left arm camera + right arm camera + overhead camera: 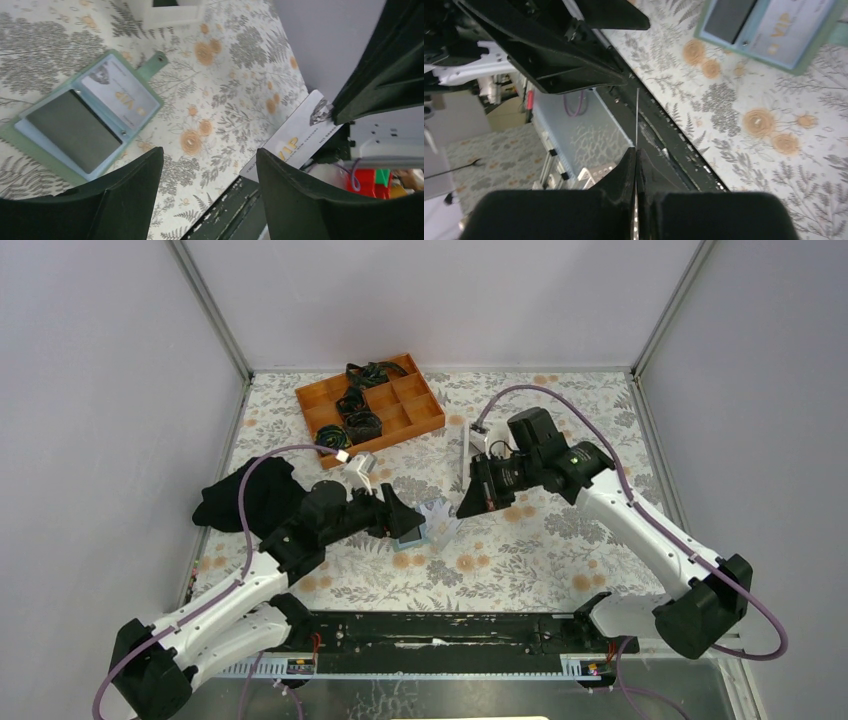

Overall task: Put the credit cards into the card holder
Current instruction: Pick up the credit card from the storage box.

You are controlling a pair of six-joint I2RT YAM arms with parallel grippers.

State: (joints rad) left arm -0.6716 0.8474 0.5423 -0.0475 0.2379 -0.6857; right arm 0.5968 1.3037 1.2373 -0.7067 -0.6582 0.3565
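Right gripper (pixel 636 155) clamps thin silver-white credit card (pixel 295 140)
Its arm is raised. Left gripper (pixel 209 156), stretched forward, gapes empty beside the soft sage-green rectangular card holder (pixel 75 127), lying open on the floral table (pixel 225 90)

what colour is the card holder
card holder is sage green, pale blue inside; best in left wrist view

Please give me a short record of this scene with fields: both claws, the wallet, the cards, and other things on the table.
left claw: open, empty, above the table near the wallet
right claw: shut on the held card
held card: pale, marked VIP, off the table
wallet: green, lying open and flat
stored card: pale, marked VIP, inside the wallet
orange box: far side, black items in some compartments
black cloth: left side
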